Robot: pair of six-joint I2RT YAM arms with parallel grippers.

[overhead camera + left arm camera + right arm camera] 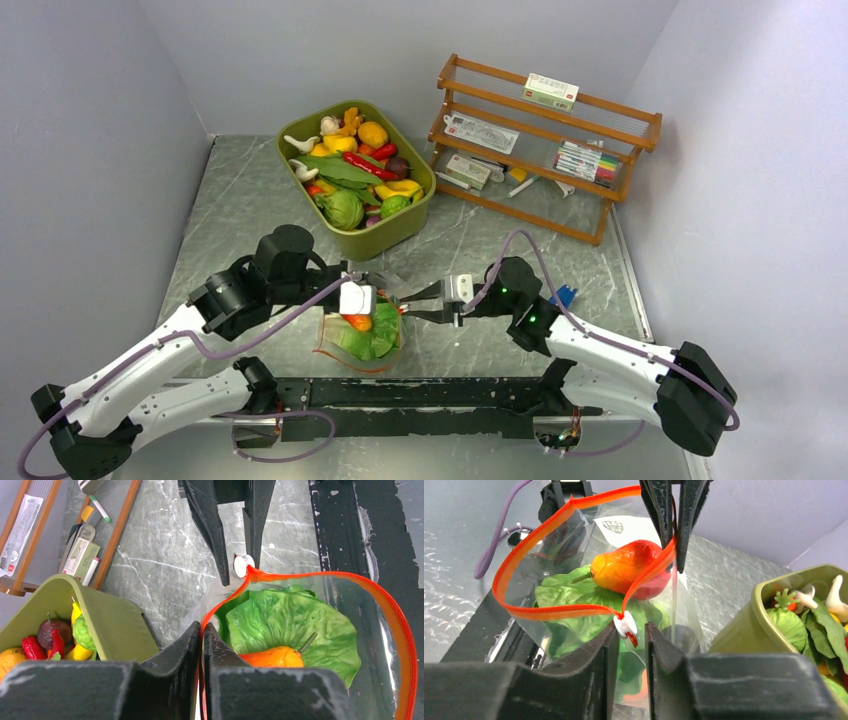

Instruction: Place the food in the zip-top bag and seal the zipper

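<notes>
The clear zip-top bag (338,345) lies between both grippers, its mouth open in a wide loop. Inside are a leafy green lettuce (290,620) and an orange-red pear (624,565). My left gripper (202,630) is shut on the orange-red zipper (400,615) at one end of the mouth; it also shows in the top view (380,298). My right gripper (629,630) is at the other end, jaws slightly apart around the white slider (625,626), which touches one finger. In the top view the right gripper (403,308) sits just right of the bag.
The olive-green tub (395,235) of more toy food stands behind the bag, close to it (115,620). A wooden rack (545,140) with boxes and pens is at the back right. A blue-handled tool (563,296) lies by the right arm. A black strip (450,392) runs along the near edge.
</notes>
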